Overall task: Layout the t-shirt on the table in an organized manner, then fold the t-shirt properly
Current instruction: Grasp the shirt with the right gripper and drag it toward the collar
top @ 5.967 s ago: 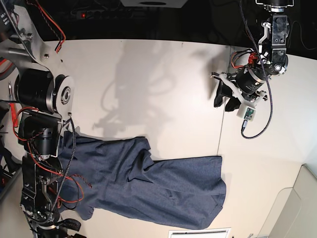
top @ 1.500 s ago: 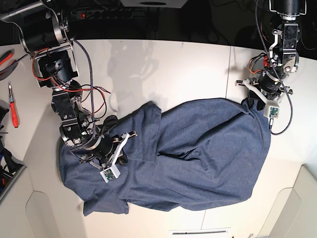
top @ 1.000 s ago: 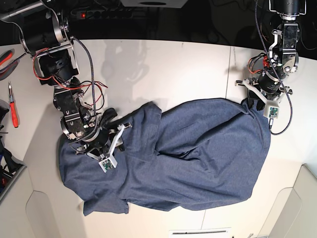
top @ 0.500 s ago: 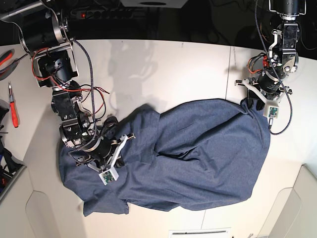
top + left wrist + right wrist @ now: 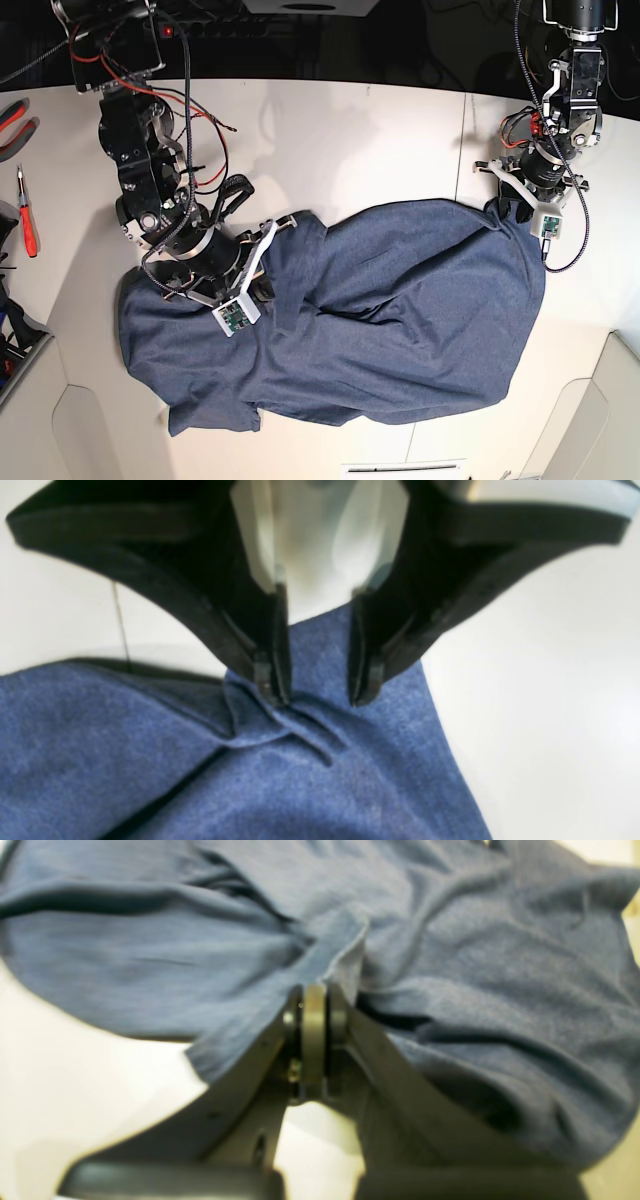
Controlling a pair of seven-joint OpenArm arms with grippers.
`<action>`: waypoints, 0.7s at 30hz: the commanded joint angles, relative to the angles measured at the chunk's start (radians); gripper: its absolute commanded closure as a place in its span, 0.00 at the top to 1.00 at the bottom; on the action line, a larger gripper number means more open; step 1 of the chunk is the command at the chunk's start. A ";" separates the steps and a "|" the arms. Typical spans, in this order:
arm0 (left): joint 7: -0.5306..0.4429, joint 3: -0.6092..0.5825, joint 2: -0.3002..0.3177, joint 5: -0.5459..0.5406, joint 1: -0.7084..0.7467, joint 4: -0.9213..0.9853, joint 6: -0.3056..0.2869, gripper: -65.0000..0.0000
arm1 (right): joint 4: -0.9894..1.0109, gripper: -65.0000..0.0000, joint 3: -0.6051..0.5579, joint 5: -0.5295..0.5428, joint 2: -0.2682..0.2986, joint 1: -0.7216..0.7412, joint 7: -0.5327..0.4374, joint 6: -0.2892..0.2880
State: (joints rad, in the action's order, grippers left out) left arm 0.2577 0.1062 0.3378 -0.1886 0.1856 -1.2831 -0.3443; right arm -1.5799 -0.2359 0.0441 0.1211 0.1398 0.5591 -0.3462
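The dark blue t-shirt (image 5: 400,310) lies spread and wrinkled across the off-white table (image 5: 350,140); no lettering shows. My right gripper (image 5: 268,280) is over the shirt's left part. In the right wrist view its jaws are pressed together (image 5: 312,995) on a raised edge of the t-shirt (image 5: 475,965). My left gripper (image 5: 503,208) stands at the shirt's far right corner. In the left wrist view it is open (image 5: 317,695), both tips resting on the t-shirt (image 5: 325,780), with flat fabric running up through the gap.
A red-handled tool (image 5: 25,215) and red pliers (image 5: 15,115) lie at the table's left edge. A thin dark seam (image 5: 465,150) crosses the tabletop near the left arm. A white sheet (image 5: 400,468) sits at the front edge.
My right gripper went from open to shut on the shirt's edge. Its arm shifted back and to the right, drawing the fold along. The left arm shifted a little and came lower, its gripper narrowing slightly.
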 commanded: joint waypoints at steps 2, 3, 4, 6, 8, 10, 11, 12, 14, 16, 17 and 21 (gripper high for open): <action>0.010 0.003 0.008 0.005 -0.002 -0.008 -0.008 0.36 | -0.107 0.00 0.003 0.010 0.015 -0.024 0.017 -0.002; 0.014 0.003 0.008 0.005 -0.002 -0.008 -0.008 0.36 | -0.150 0.00 0.003 0.008 0.024 -0.046 0.040 -0.002; 0.017 0.003 0.008 0.005 -0.002 -0.008 -0.008 0.36 | -0.188 0.00 0.003 0.009 0.037 -0.067 0.060 -0.002; 0.017 0.003 0.009 0.005 -0.002 -0.008 -0.007 0.36 | -0.256 0.00 0.003 0.008 0.062 -0.106 0.093 -0.001; 0.018 0.003 0.008 0.005 -0.002 -0.008 -0.008 0.36 | -0.308 0.00 0.003 0.008 0.092 -0.149 0.108 -0.002; 0.022 0.003 0.008 0.005 -0.002 -0.008 -0.007 0.36 | -0.347 0.00 0.003 0.008 0.120 -0.190 0.123 -0.002; 0.024 0.003 0.008 0.005 -0.002 -0.008 -0.007 0.36 | -0.366 0.00 0.003 0.008 0.133 -0.210 0.134 -0.003; 0.024 0.003 0.008 0.005 -0.002 -0.008 -0.008 0.36 | -0.383 0.00 0.003 0.008 0.143 -0.230 0.144 -0.010; 0.024 0.003 0.008 0.005 -0.002 -0.008 -0.008 0.36 | -0.414 0.00 0.003 0.009 0.169 -0.269 0.152 -0.029; 0.024 0.003 0.008 0.005 -0.002 -0.008 -0.008 0.36 | -0.450 0.00 0.003 0.009 0.192 -0.310 0.158 -0.042; 0.024 0.003 0.008 0.005 -0.002 -0.008 -0.008 0.36 | -0.468 0.00 0.003 0.009 0.205 -0.330 0.164 -0.051; 0.024 0.003 0.009 0.005 -0.002 -0.008 -0.008 0.36 | -0.534 0.00 0.003 0.008 0.252 -0.403 0.199 -0.062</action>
State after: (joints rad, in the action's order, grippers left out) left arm 0.2646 0.1062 0.3378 -0.1909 0.1852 -1.2835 -0.3447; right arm -2.0933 -0.2359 0.0460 0.3660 -0.2684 0.7757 -0.4080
